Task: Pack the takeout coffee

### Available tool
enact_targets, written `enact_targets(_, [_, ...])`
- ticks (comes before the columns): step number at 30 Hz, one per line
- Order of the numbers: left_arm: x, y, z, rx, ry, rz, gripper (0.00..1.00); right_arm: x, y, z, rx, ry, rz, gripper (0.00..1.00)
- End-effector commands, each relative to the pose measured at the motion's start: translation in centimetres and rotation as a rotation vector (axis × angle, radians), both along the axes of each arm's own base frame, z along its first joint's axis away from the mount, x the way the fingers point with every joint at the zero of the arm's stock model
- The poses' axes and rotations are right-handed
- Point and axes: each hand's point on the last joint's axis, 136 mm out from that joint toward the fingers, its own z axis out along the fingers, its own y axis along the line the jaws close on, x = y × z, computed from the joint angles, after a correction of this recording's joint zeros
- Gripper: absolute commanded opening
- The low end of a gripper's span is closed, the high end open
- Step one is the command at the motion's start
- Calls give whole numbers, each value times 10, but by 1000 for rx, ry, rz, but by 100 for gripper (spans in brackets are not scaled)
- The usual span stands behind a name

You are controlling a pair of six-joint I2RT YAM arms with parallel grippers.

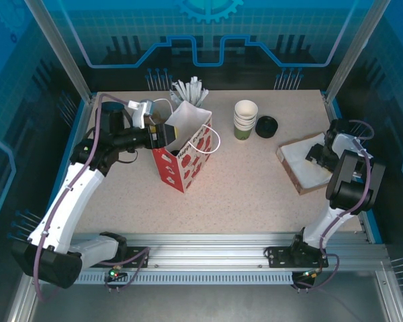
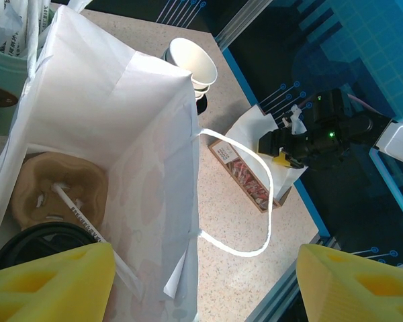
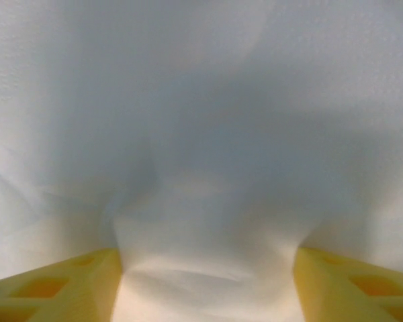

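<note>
Wide jaws on the left gripper (image 2: pixel 203 263), above the open paper bag (image 1: pixel 185 164), takeout coffee (image 2: pixel 27 245) down inside the bag beside a cardboard tray (image 2: pixel 54 178), right gripper (image 3: pixel 208 272) pressed onto a white napkin (image 3: pixel 201 121), gripping or not, cannot tell.

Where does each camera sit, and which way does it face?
Top external: above and behind, looking down on the table; left arm and right arm show.
Left wrist: over the paper bag, looking into it; the left tool's yellow fingers show.
Right wrist: close above white paper, facing down; the right tool's yellow fingers show.
Shared: top and left wrist both show the bag, the cup stack and the right arm.
</note>
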Motion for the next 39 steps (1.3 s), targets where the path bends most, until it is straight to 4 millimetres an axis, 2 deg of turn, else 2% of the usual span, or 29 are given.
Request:
enact_targets(1, [0, -4, 4, 1, -24, -21, 73, 10, 2, 7, 50, -60, -7, 58])
enact_targets(9, [-2, -4, -1, 10, -14, -26, 73, 20, 14, 13, 110, -134, 26, 29])
enact_targets(15, [-4, -4, -3, 21, -17, -27, 73, 24, 22, 20, 145, -172, 47, 14])
enact_targets(19, [-5, -4, -3, 22, -18, -27, 73, 21, 22, 31, 129, -185, 49, 12])
enact_targets(25, [-4, -4, -2, 23, -19, -27, 73, 12, 21, 61, 90, -221, 45, 9])
enact_targets(32, [-6, -3, 0, 25, -33, -20, 73, 4, 33, 110, 86, -334, 58, 6])
enact_targets(39, [-10, -3, 17, -8, -95, -17, 72, -3, 50, 152, 116, -436, 94, 5])
